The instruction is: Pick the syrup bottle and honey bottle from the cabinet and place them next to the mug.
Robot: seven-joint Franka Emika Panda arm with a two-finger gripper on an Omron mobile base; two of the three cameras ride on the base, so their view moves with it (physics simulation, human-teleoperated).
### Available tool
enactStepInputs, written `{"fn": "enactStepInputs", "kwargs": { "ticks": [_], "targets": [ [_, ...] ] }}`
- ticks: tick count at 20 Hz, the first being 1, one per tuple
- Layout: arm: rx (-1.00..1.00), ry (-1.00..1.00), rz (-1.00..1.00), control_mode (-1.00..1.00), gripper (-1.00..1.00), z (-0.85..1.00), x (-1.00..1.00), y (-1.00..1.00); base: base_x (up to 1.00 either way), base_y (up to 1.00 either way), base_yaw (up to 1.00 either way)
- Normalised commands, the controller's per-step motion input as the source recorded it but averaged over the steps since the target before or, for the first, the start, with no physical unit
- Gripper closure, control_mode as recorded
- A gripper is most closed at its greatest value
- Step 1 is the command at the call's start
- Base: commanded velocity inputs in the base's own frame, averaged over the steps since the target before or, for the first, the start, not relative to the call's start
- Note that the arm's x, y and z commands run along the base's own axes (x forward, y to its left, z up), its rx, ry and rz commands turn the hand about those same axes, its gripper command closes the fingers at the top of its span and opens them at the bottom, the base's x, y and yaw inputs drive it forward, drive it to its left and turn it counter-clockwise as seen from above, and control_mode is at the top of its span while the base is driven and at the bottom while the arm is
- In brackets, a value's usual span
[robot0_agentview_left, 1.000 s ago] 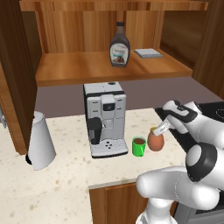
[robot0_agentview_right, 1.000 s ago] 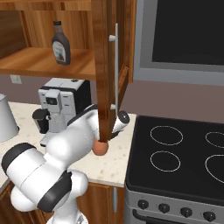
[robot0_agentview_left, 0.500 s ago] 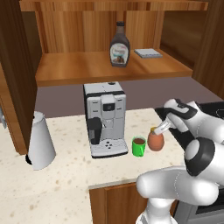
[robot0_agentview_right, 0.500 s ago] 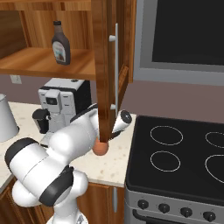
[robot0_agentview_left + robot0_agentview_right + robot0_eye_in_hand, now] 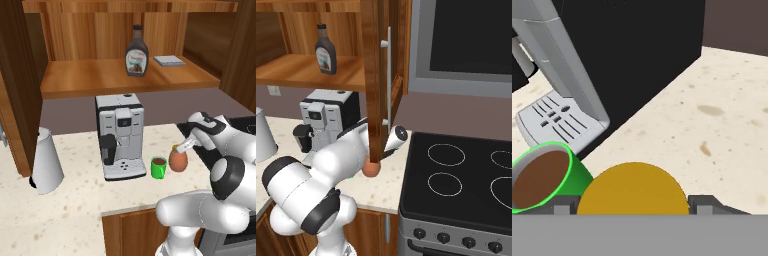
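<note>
The honey bottle [image 5: 178,161], a round orange jar with a yellow lid [image 5: 632,190], stands on the counter just right of the green mug [image 5: 159,167], which holds dark liquid [image 5: 539,177]. My gripper [image 5: 182,149] comes down on the jar from the right, and in the hand view its fingertips [image 5: 566,204] press against both sides of the lid. From the right base view the jar [image 5: 371,170] peeks out below the cabinet door. The dark brown syrup bottle [image 5: 136,54] [image 5: 325,51] stands upright on the cabinet shelf [image 5: 95,80].
A coffee machine [image 5: 120,135] stands left of the mug, a white kettle [image 5: 45,160] further left. The open cabinet door [image 5: 376,75] hangs over the jar's spot. A stove [image 5: 466,175] lies to the right. A flat grey pad [image 5: 169,60] lies on the shelf.
The hand has shifted only slightly. The honey bottle stays in the same spot beside the mug, and the jaws keep the same width.
</note>
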Motion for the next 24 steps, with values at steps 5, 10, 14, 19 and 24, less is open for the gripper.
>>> {"fn": "enactStepInputs", "kwargs": {
  "ticks": [5,10,14,19,24],
  "targets": [
    [0.02,0.00,0.00,-1.00,-1.00,0.00,-0.16,0.00,0.00,0.00,0.00],
    [0.03,0.00,0.00,-1.00,-1.00,0.00,-0.22,0.00,0.00,0.00,0.00],
    [0.02,0.00,0.00,-1.00,-1.00,0.00,-0.15,0.00,0.00,0.00,0.00],
    [0.00,0.00,0.00,-1.00,-1.00,0.00,0.00,0.00,0.00,0.00,0.00],
    [0.01,0.00,0.00,-1.00,-1.00,0.00,-0.03,0.00,0.00,0.00,0.00]
  ]
}}
